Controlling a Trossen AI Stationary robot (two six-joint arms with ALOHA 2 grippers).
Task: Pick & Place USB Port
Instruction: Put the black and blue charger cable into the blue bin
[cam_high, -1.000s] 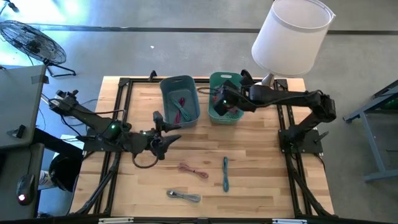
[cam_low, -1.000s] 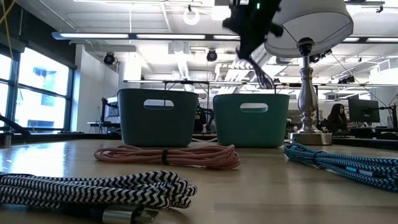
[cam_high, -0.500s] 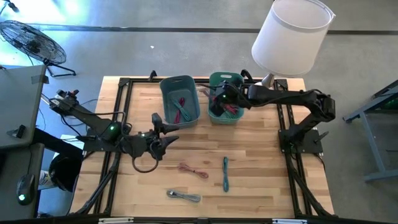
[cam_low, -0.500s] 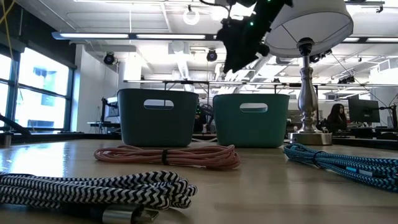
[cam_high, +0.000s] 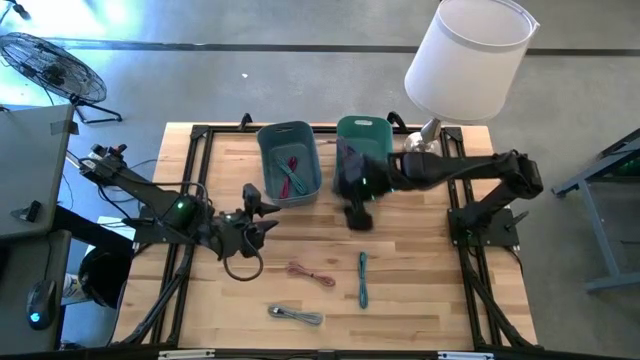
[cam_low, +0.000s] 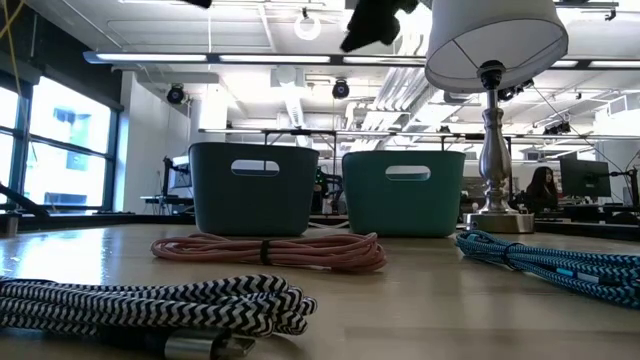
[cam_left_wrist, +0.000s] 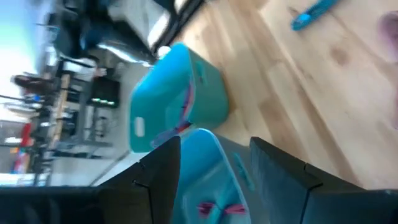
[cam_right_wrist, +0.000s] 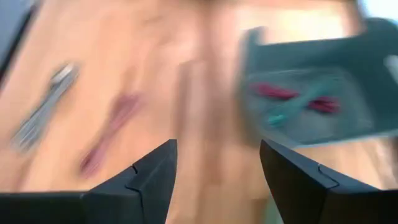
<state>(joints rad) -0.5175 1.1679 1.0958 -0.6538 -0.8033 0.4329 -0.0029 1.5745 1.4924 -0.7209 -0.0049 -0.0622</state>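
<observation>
Three coiled USB cables lie on the wooden table: a pink one (cam_high: 310, 273), a blue one (cam_high: 363, 278) and a black-and-white one (cam_high: 297, 315). A blue bin (cam_high: 290, 160) and a green bin (cam_high: 362, 135) stand at the far side, and the blue one holds cables. My right gripper (cam_high: 357, 208) is open and empty (cam_right_wrist: 217, 155), high above the table just in front of the green bin. It shows at the top of the low view (cam_low: 375, 20). My left gripper (cam_high: 255, 215) is open and empty (cam_left_wrist: 214, 155), left of the blue bin's near end.
A lamp with a white shade (cam_high: 468, 55) stands at the far right corner, its metal stem (cam_low: 492, 150) beside the green bin (cam_low: 404, 190). A dark frame (cam_high: 200, 135) runs around the table. Bare wood lies between the bins and the three cables.
My right gripper has moved from over the green bin toward the table's near edge and has risen in the low view. The cable that hung below it a second ago is gone from it.
</observation>
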